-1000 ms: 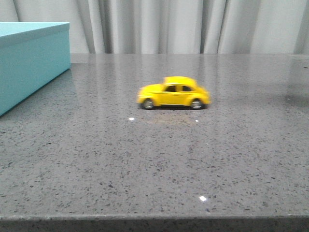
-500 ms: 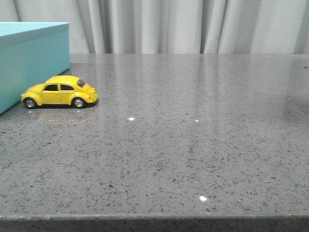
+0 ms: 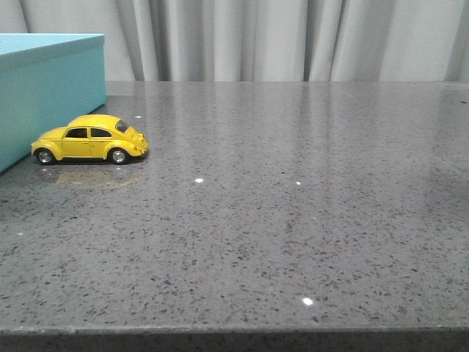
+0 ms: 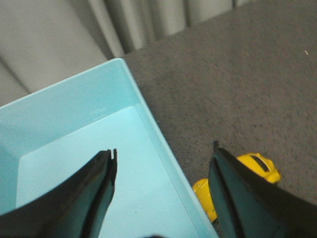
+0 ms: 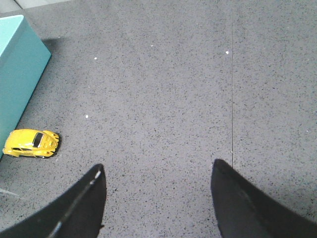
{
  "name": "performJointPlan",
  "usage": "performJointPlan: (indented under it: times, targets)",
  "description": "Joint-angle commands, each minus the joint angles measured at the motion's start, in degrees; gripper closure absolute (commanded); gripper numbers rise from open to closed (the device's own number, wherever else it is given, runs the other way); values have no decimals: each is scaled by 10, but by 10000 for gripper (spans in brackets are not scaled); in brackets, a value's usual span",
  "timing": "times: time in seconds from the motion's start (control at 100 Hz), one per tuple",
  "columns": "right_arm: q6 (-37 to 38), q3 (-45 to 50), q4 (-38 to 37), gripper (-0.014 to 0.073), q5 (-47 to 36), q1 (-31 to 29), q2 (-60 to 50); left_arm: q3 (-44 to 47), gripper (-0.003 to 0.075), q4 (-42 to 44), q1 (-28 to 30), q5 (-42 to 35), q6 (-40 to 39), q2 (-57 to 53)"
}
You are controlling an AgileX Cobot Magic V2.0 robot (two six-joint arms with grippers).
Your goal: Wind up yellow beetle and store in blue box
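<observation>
The yellow beetle [image 3: 89,139] stands on its wheels on the grey table, its nose against the side of the blue box [image 3: 47,88] at the far left. It also shows in the right wrist view [image 5: 30,143] and partly behind a finger in the left wrist view [image 4: 257,168]. My left gripper [image 4: 163,156] is open and empty, high above the box's open inside [image 4: 74,148] and its rim. My right gripper [image 5: 157,168] is open and empty above bare table, well to the right of the car. Neither gripper shows in the front view.
The grey speckled table [image 3: 293,205] stretches to the right of the car, with its front edge [image 3: 234,334] near me. Pale curtains [image 3: 278,37] hang behind the table. The box's inside looks bare in the left wrist view.
The beetle rolled left across the table from the middle to the box's side, then stopped there. It has not moved in the last half second.
</observation>
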Motion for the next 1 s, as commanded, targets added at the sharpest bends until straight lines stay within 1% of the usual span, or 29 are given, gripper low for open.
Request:
performJointPlan:
  times: [0.0, 0.11, 0.25, 0.3, 0.37, 0.52, 0.64, 0.81, 0.99]
  targets:
    - [-6, -14, 1, 127, -44, 1, -11, -57, 310, -7, -30, 14, 86, 41]
    - [-6, -14, 5, 127, -44, 1, -16, -110, 310, -7, -57, 68, 170, 102]
    - [-6, -14, 8, 127, -44, 1, -22, -183, 310, -8, -73, 163, 220, 178]
    - [-6, -14, 8, 127, -44, 1, -23, -211, 310, -11, -75, 207, 231, 205]
    - [-6, -14, 8, 127, -44, 1, -25, -248, 310, -16, -76, 245, 240, 242]
    - [-6, -14, 8, 127, -44, 1, -27, -309, 310, -24, -76, 283, 245, 302]
    - [-9, -14, 8, 127, -44, 1, -27, -338, 310, -24, -76, 319, 247, 340]
    - [-28, -14, 8, 127, -46, 1, -27, -342, 310, -27, -78, 341, 304, 375]
    - [-28, -14, 8, 127, -46, 1, -27, -342, 310, -27, -82, 340, 306, 398]
